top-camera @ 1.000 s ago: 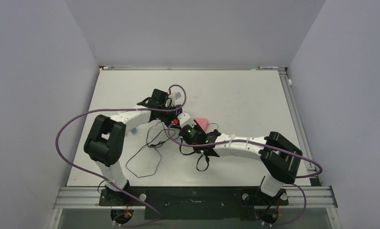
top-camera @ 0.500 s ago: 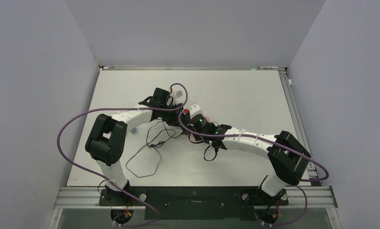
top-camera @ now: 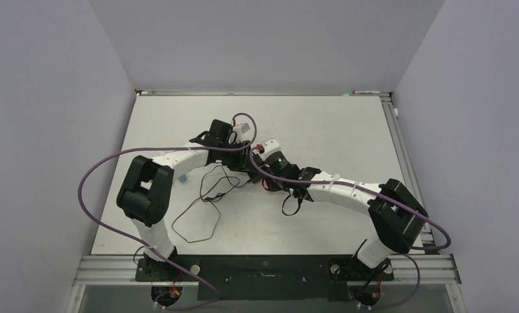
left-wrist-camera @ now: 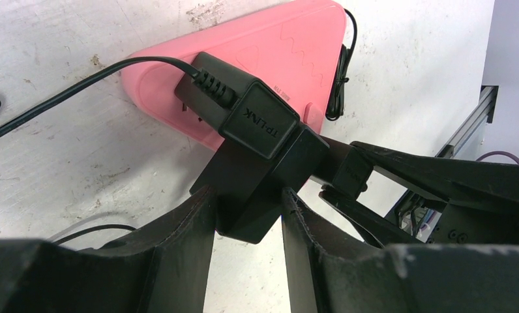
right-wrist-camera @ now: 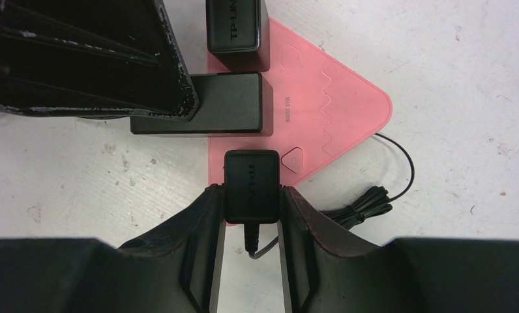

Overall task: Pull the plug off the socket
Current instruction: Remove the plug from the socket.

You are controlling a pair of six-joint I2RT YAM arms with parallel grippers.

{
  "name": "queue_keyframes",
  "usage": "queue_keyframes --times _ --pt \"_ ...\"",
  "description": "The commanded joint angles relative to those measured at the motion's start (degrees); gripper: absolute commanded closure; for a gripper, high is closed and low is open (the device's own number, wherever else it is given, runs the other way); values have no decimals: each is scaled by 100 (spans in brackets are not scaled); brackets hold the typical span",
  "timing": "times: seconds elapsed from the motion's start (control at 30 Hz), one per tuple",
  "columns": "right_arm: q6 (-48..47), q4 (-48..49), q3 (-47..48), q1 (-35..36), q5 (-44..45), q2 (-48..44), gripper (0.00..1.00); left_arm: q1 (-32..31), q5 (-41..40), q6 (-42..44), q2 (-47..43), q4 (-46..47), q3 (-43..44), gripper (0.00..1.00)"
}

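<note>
right end effector (right-wrist-camera: 250,208), clamped

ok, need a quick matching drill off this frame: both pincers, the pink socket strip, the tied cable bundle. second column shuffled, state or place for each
Things
1. left pincer
2. right pincer
3. socket strip
4. cable bundle

State or place
a. pink, flat on the table, carrying three black plugs
b. shut on the end plug, TP-LINK label, beside the button
c. loose on the table next to the strip
d. part open around the middle plug

Pairs: 1-d, 2-b, 3-a, 4-c
</note>
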Motion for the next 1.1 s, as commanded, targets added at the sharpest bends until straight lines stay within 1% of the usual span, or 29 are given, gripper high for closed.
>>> queue_keyframes --times 0.0,0.17,0.33,0.5,0.73,1.07 --pt "355 373 -94 -224 -334 -205 95 -99 -447 194 188 -189 41 64" --pt "420 426 -167 -467 -754 -210 95 -101 -466 204 175 -206 49 64" --pt "424 405 -178 -498 -745 -178 95 -109 -479 212 177 -214 54 65" --pt "367 243 -76 -255 -165 -183 95 -109 -498 207 192 -224 61 65" --pt "213 -93 277 447 1051 45 95 -127 -569 204 210 -255 57 66" --pt "151 -381 599 841 1771 511 95 -143 -615 203 227 -268 58 67"
